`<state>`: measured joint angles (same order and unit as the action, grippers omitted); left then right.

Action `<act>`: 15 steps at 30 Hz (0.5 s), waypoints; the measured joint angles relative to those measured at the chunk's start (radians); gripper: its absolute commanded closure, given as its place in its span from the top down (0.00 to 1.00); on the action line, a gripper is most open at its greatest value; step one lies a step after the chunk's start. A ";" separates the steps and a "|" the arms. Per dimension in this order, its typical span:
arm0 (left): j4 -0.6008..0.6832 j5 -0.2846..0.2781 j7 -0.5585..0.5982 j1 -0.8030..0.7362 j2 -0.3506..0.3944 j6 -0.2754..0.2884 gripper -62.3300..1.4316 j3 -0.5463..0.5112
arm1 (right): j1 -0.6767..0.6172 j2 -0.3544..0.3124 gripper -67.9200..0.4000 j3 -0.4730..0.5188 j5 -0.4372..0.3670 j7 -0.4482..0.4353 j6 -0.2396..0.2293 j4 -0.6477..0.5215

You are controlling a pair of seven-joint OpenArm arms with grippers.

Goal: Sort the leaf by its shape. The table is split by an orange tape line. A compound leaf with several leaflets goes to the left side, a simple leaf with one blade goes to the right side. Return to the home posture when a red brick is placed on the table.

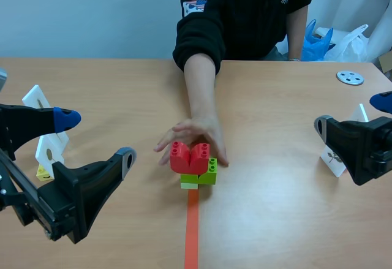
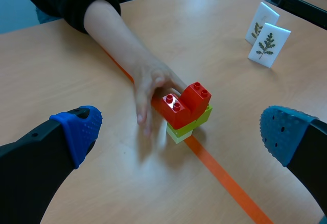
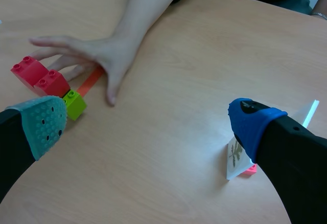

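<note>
Gaping wide w/ nothing between them, the L gripper [image 1: 97, 137] jaws hung low over the table's [image 1: 275, 220] left half. The R gripper [image 1: 352, 113] was the same on the right: pads well apart, empty. Ahead of both, btw the arms, two red bricks [image 1: 190, 157] sat atop lime-green bricks [image 1: 207, 174] right on the orange tape line [image 1: 192, 235], the pair lying crosswise to the tape. A person's hand [image 1: 197, 135] was right behind them, seemingly touching. L jaws were nearer the stack than R. One leaf card [image 3: 236, 158] stood just beside the R gripper's finger, and other white cards [image 1: 48, 149] stood by the L arm; none gripped. Judgement: red brick on table = home cue, so the next move prob. called for drawing both arms back, away from stack & hand. Risk: R finger clipping the leaf card.
</note>
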<state>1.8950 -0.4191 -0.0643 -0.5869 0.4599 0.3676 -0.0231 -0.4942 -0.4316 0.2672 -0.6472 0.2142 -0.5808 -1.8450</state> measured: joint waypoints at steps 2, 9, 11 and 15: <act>0.000 0.000 0.000 0.000 0.000 0.000 1.00 0.000 | 0.000 0.000 1.00 0.000 0.000 0.000 0.000 0.000; 0.000 0.000 0.000 0.000 0.000 -0.015 1.00 0.000 | 0.000 0.000 1.00 0.000 0.000 0.000 0.000 0.000; 0.000 0.000 0.000 0.000 0.000 -0.015 1.00 0.000 | 0.000 0.000 1.00 0.000 0.000 -0.001 0.000 0.000; -0.001 0.000 0.000 0.000 0.000 -0.015 1.00 0.000 | 0.000 0.000 1.00 0.000 0.000 -0.004 0.000 0.000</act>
<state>1.8938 -0.4191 -0.0639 -0.5869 0.4595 0.3523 -0.0231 -0.4942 -0.4316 0.2672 -0.6476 0.2104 -0.5808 -1.8450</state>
